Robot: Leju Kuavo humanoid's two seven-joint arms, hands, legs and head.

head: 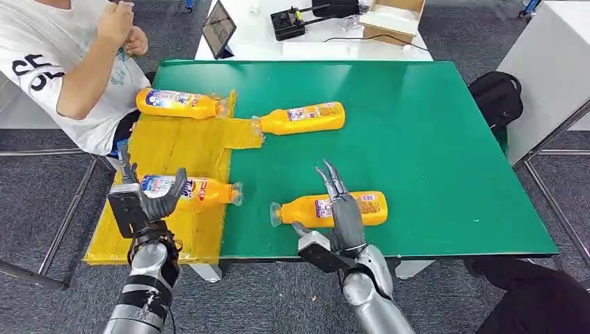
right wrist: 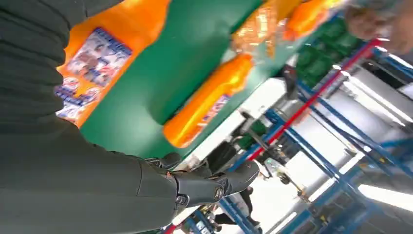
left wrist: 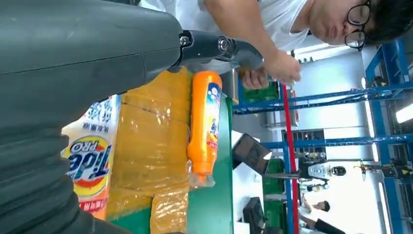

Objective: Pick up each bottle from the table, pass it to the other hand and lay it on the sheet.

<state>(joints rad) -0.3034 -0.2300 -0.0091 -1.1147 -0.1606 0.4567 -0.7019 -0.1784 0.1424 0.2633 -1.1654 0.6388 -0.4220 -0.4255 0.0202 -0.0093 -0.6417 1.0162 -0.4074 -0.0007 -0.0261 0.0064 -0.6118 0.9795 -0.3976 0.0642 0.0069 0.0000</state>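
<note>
Four orange bottles lie on their sides. One (head: 177, 103) lies at the far end of the yellow sheet (head: 174, 142). A second (head: 304, 117) lies on the green table (head: 431, 139), its cap touching the sheet's edge. A third (head: 202, 189) lies on the sheet beside my left hand (head: 148, 200), whose fingers are spread at the bottle's base; its label (left wrist: 90, 161) shows in the left wrist view. The fourth (head: 372, 207) lies on the green near the front edge. My right hand (head: 341, 212) hangs over it with straight fingers, gripping nothing.
A person (head: 62, 62) sits at the table's far left corner, hands raised by the sheet. Behind the green table stands a white table (head: 257, 42) with a tablet (head: 219, 28), a black device and a box. A black bag (head: 497, 94) lies on the floor at right.
</note>
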